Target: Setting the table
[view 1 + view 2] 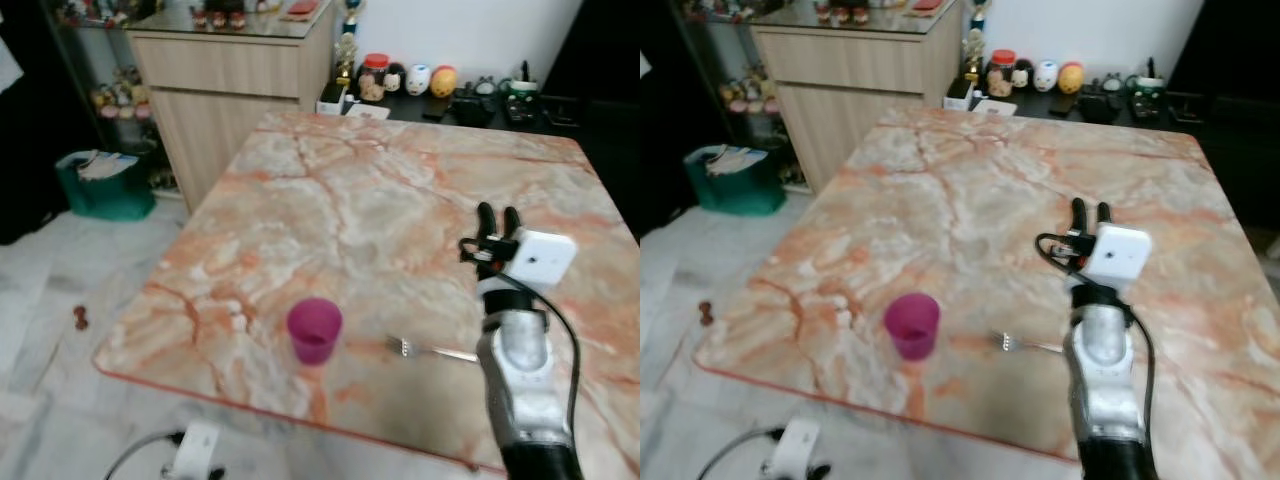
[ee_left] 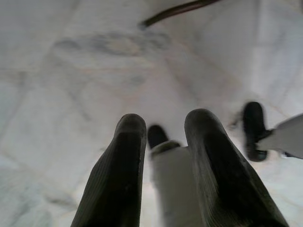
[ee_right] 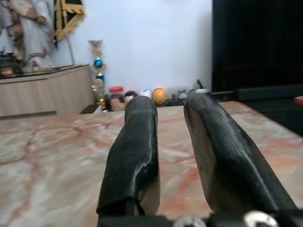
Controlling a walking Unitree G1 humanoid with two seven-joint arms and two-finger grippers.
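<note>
We stand at the near edge of a marble bench [image 1: 380, 190] veined in orange and cream. A magenta cup [image 1: 314, 330] sits upright near that edge, at about seven o'clock from the bench's middle, and it holds nothing that we can see. A fork [image 1: 425, 349] lies flat just beside it, at the cup's three o'clock, tines pointing toward the cup and handle running under our right arm; cup and fork do not touch. Our right gripper [image 1: 497, 213] hovers over the bench beyond the fork, at about four o'clock from the bench's middle, fingers pointing toward the far edge; in the right wrist view the two fingers [image 3: 135, 151] stand slightly apart with nothing between them, so it is released. Our left gripper [image 2: 163, 137] hangs over the pale tiled floor [image 2: 71, 85], its fingers also parted and grasping nothing. At twelve o'clock, past the far edge, small figurines [image 1: 410, 78] line a dark shelf, and a wooden cabinet [image 1: 235, 85] stands at eleven o'clock. A green bin [image 1: 100, 185] rests on the floor at nine o'clock.
</note>
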